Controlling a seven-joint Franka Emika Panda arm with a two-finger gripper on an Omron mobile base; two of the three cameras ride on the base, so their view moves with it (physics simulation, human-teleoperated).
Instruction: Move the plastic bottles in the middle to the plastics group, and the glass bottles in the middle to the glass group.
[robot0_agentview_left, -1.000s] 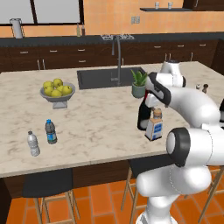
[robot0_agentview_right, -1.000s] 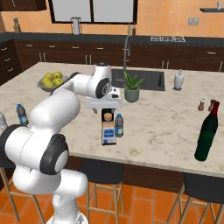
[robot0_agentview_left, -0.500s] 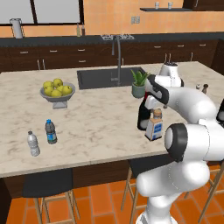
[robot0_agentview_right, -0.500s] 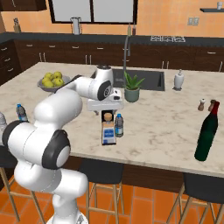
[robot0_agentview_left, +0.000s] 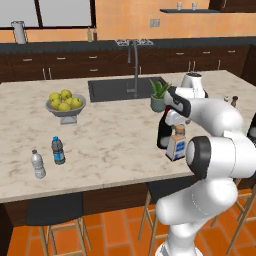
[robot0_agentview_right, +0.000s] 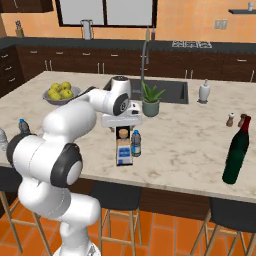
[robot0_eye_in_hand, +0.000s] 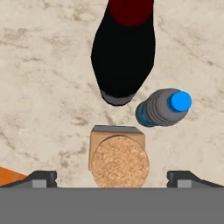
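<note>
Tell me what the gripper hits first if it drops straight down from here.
Most likely the cork cap of the squat bottle, which sits between the open gripper tips; exact height above it is unclear.

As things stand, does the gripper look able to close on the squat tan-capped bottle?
Probably yes: the gripper hangs open right above the squat bottle's tan cap, nothing between. The blue-capped water bottle stands close beside it and might get nudged.

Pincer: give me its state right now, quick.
Pincer: open, holding nothing; it hangs above the squat bottle's cork cap, one fingertip on either side.
</note>
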